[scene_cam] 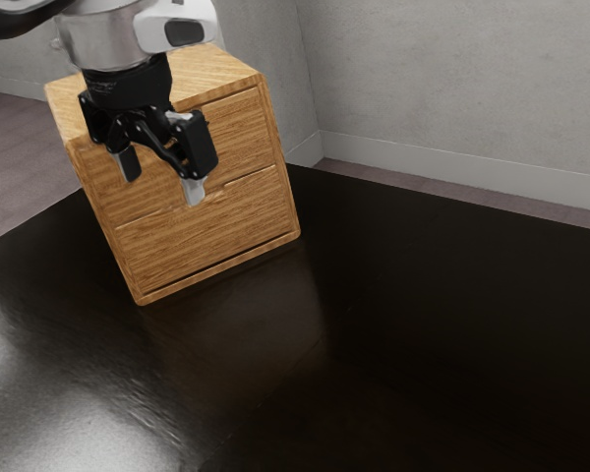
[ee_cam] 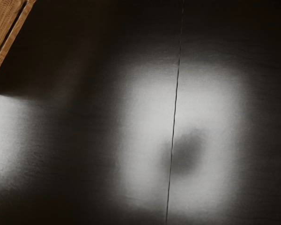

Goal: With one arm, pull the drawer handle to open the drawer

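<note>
Glossy dark table [scene_cam: 393, 374]; pincer [scene_cam: 161, 182] hanging fingers-down, spread, before wooden drawer cabinet [scene_cam: 216, 236]

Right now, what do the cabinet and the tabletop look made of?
Cabinet: wood, probably oak or an oak-look veneer, with a satin finish; streaked brown grain runs across its front and top. Tabletop: very dark and glossy, maybe lacquered wood or laminate; it mirrors the cabinet and shows bright glare patches with faint fine streaks.
</note>
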Available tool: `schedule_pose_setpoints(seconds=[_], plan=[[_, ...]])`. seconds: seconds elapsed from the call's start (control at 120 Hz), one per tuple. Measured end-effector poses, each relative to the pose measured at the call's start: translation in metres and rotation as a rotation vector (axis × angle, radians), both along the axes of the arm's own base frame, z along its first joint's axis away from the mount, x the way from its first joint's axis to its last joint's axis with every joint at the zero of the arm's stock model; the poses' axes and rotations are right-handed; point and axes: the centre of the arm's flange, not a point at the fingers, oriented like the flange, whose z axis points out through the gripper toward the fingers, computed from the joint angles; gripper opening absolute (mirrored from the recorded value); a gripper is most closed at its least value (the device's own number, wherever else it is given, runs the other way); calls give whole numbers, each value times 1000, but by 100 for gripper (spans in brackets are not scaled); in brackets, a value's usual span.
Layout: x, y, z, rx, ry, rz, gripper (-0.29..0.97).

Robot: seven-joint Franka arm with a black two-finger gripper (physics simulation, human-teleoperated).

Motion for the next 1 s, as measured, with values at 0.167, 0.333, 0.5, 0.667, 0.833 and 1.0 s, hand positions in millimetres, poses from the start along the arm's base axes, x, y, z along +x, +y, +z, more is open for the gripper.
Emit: schedule_pose_setpoints(seconds=[0.167, 0.333, 0.5, 0.667, 0.833, 1.0], plan=[[11, 9, 9, -17, -104, 39, 68], [12, 13, 15, -28, -148, 61, 68], [22, 70, -3, -28, -115, 174, 68], [33, 109, -15, -35, -125, 188, 68], [49, 118, -25, -37, -173, 108, 68], [61, 121, -26, -13, -211, -5, 68]])
